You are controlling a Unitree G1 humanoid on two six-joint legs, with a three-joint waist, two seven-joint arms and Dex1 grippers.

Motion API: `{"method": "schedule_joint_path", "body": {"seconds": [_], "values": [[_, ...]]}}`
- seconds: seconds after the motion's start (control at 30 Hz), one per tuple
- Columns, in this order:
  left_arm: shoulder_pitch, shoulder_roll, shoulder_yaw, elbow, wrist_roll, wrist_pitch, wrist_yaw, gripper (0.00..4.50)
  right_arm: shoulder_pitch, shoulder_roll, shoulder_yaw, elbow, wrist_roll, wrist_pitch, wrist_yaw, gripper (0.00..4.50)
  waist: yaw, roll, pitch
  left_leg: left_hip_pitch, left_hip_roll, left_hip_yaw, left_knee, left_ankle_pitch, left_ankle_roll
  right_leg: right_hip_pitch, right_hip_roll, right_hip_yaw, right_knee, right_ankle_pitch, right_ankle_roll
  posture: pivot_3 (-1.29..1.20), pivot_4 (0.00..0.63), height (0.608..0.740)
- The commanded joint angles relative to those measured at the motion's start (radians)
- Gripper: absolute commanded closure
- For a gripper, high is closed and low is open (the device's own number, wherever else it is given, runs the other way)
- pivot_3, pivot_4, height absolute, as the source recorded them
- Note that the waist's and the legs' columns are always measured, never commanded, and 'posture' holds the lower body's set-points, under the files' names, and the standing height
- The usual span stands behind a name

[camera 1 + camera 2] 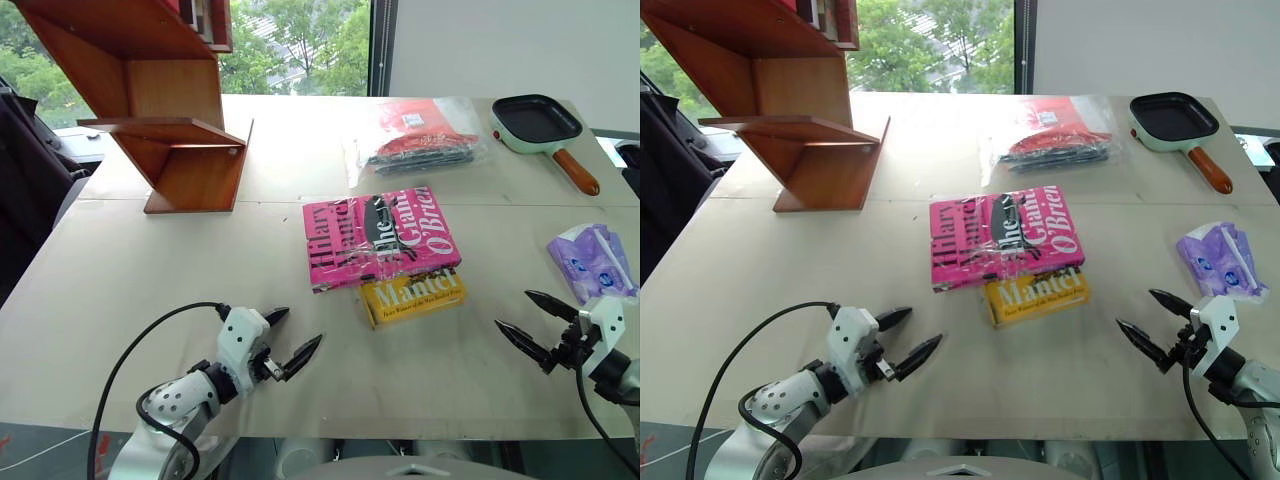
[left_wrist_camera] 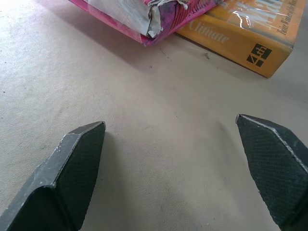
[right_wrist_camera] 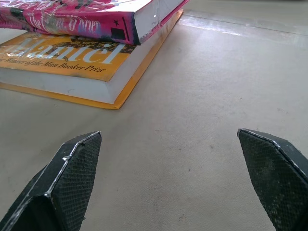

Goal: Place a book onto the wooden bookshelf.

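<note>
The pink book (image 1: 380,238) in glossy wrap lies flat at the table's middle, on top of a yellow book (image 1: 412,296). The wooden bookshelf (image 1: 165,110) stands at the far left of the table. My left gripper (image 1: 290,340) hovers open near the front left edge, short of the books, with nothing between its fingers. Over at the front right my right gripper (image 1: 528,318) is open too and holds nothing. In the wrist views the pink book (image 2: 144,19) and the yellow book (image 3: 72,67) lie ahead of the spread fingers.
A clear bag with red and dark contents (image 1: 420,138) lies at the back centre. A small green pan with a brown handle (image 1: 540,125) sits at the back right. A purple packet (image 1: 592,262) rests at the right edge, close to my right gripper.
</note>
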Motion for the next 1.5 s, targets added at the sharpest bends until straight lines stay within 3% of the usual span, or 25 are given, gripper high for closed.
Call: {"method": "schedule_joint_path", "body": {"seconds": [0.03, 0.53, 0.83, 1.13, 1.37, 1.5], "values": [[0.029, 0.000, 0.001, -0.025, -0.012, -0.002, -0.005, 0.02, 0.005, -0.009, -0.028, -0.020, 0.017, -0.012, 0.015, 0.00, 0.000, 0.000, 0.000, 0.000, 0.000, 0.000, 0.000, 0.000, 0.000, 0.000, 0.000, 0.000, 0.000, 0.000, 0.000, 0.00, 0.150, 0.740], [0.055, -0.021, 0.003, -0.041, -0.042, 0.001, 0.007, 0.02, 0.016, -0.003, -0.033, -0.001, 0.015, -0.029, 0.037, 0.00, 0.000, 0.000, 0.000, 0.000, 0.000, 0.000, 0.000, 0.000, 0.000, 0.000, 0.000, 0.000, 0.000, 0.000, 0.000, 0.00, 0.150, 0.740], [0.063, -0.082, 0.004, -0.090, -0.122, 0.065, 0.057, 0.02, 0.009, -0.005, -0.032, 0.018, 0.015, -0.046, 0.054, 0.00, 0.000, 0.000, 0.000, 0.000, 0.000, 0.000, 0.000, 0.000, 0.000, 0.000, 0.000, 0.000, 0.000, 0.000, 0.000, 0.00, 0.150, 0.740], [0.014, -0.058, 0.047, -0.181, -0.603, 0.366, 0.053, 0.02, 0.117, -0.076, -0.151, -0.148, 0.252, -0.017, 0.311, 0.00, 0.000, -0.001, 0.001, 0.000, 0.000, 0.000, 0.000, 0.000, 0.000, 0.000, 0.000, 0.000, 0.000, 0.000, 0.000, 0.00, 0.150, 0.740], [0.002, -0.144, 0.106, -0.146, -1.216, 0.475, 0.465, 0.02, 0.207, -0.089, -0.232, -0.263, 0.316, 0.045, 0.301, 0.00, 0.000, -0.003, 0.002, 0.000, 0.000, -0.001, 0.001, 0.000, 0.000, 0.001, 0.000, 0.000, 0.000, 0.000, 0.001, 0.00, 0.150, 0.740], [0.012, -0.168, 0.049, -0.152, -1.413, 0.465, 0.623, 0.02, 0.223, -0.066, -0.228, -0.312, 0.311, 0.059, 0.265, 0.00, 0.001, -0.005, 0.003, 0.000, 0.000, -0.001, 0.001, 0.000, 0.000, 0.002, 0.000, 0.000, 0.000, 0.000, 0.001, 0.00, 0.150, 0.740]]}}
